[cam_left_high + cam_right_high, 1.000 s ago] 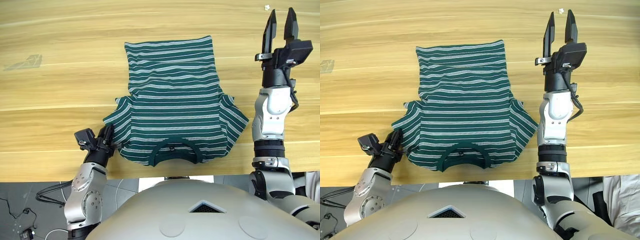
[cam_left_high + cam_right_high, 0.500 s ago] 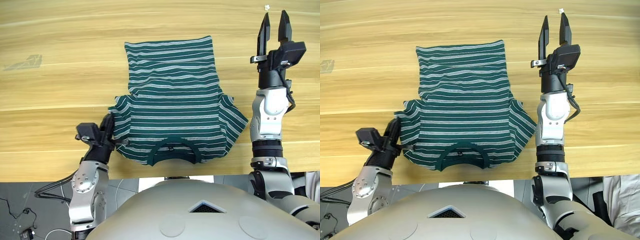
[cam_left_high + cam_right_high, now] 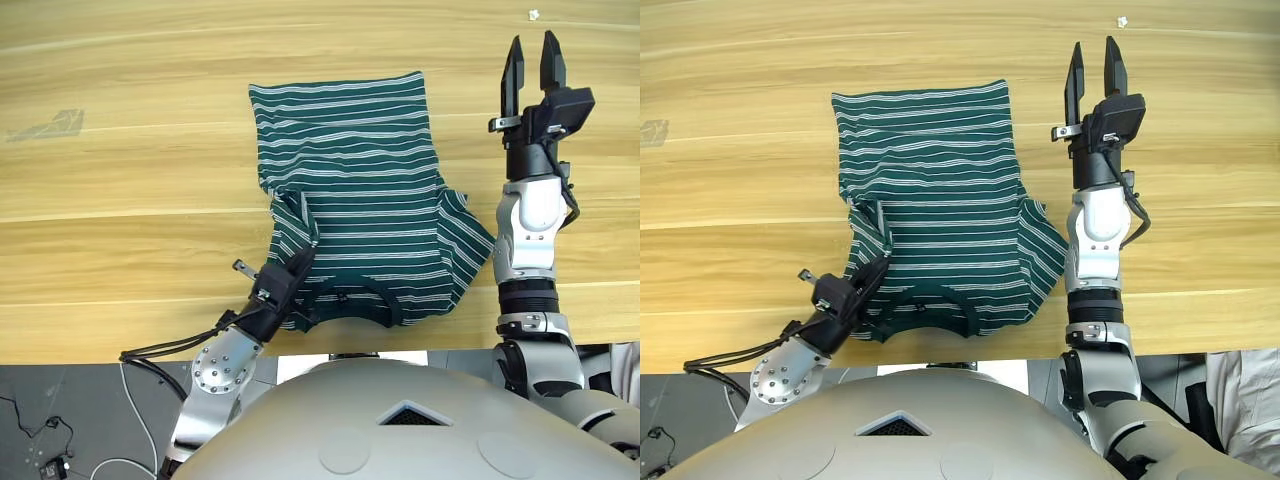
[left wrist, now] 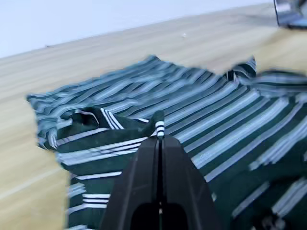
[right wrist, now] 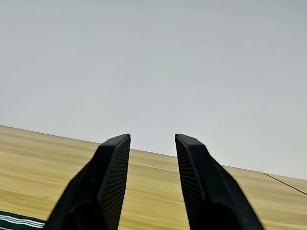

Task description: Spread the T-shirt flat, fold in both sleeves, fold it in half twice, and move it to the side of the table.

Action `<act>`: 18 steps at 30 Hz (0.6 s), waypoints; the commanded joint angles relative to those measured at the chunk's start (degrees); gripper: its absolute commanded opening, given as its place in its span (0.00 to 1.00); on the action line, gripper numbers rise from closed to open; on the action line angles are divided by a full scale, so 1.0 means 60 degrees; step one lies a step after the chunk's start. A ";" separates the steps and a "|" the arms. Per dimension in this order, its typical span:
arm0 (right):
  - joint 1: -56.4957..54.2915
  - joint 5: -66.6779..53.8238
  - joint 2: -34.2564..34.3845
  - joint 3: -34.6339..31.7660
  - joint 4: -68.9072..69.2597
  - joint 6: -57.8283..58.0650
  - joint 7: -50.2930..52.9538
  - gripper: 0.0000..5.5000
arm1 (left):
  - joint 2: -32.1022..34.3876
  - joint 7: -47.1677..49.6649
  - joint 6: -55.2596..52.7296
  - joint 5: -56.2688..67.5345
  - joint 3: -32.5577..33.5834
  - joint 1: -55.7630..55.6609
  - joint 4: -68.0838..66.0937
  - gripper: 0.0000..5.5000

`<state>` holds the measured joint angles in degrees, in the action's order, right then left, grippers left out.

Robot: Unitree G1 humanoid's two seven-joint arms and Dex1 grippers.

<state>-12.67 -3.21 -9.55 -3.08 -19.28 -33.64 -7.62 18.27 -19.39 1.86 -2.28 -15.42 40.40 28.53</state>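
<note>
With my left gripper (image 3: pixel 287 272) clamped on the sleeve (image 3: pixel 293 222), I should lay it flat across the shirt (image 3: pixel 360 160); my right gripper (image 3: pixel 530 62) gapes apart.

Cloth T-shirt (image 3: pixel 350 170), smooth wood table (image 3: pixel 120 60)

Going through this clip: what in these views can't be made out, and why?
Left eye view: the left gripper covers the sleeve fold it pinches on the T-shirt; how much cloth it holds is hidden.
Left eye view: white speck on the table, too small to identify.
Right wrist view: the picture's edge cuts the T-shirt to a sliver beside the right gripper.
</note>
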 commanded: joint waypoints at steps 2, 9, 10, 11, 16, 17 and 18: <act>-0.0186 0.0035 0.0036 -0.0008 -0.0146 -0.0050 -0.0082 0.31 | 0.0257 -0.0119 0.0003 -0.0549 -0.0465 -0.0245 -0.0381 0.01; -0.0119 0.0055 0.0042 0.0029 -0.0142 -0.0102 -0.0111 0.31 | 0.0304 -0.0097 0.0307 -0.0620 -0.0722 -0.0241 -0.0262 0.04; -0.0117 0.0045 0.0035 0.0035 -0.0154 -0.0104 -0.0133 0.31 | 0.0369 -0.0258 0.0516 -0.0504 -0.0868 -0.0188 -0.0080 0.07; -0.0117 0.0037 0.0029 0.0041 -0.0165 -0.0103 -0.0151 0.31 | 0.0432 -0.0413 0.0639 -0.0377 -0.1000 -0.0126 0.0102 0.08; -0.0105 -0.0010 0.0006 0.0038 -0.0181 -0.0085 -0.0251 0.31 | 0.0826 -0.0875 0.1004 -0.0454 -0.1502 -0.0088 0.0301 0.17; -0.0096 -0.0030 -0.0001 0.0031 -0.0176 -0.0075 -0.0288 0.31 | 0.0864 -0.0917 0.0985 -0.0420 -0.1553 -0.0104 0.0300 0.17; -0.0083 -0.0045 -0.0006 0.0026 -0.0163 -0.0061 -0.0323 0.31 | 0.0897 -0.0933 0.0969 -0.0407 -0.1569 -0.0128 0.0293 0.17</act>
<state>-13.11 -3.20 -9.54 -2.86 -19.84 -33.98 -8.98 22.83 -24.36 7.61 -4.42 -24.53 39.73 29.77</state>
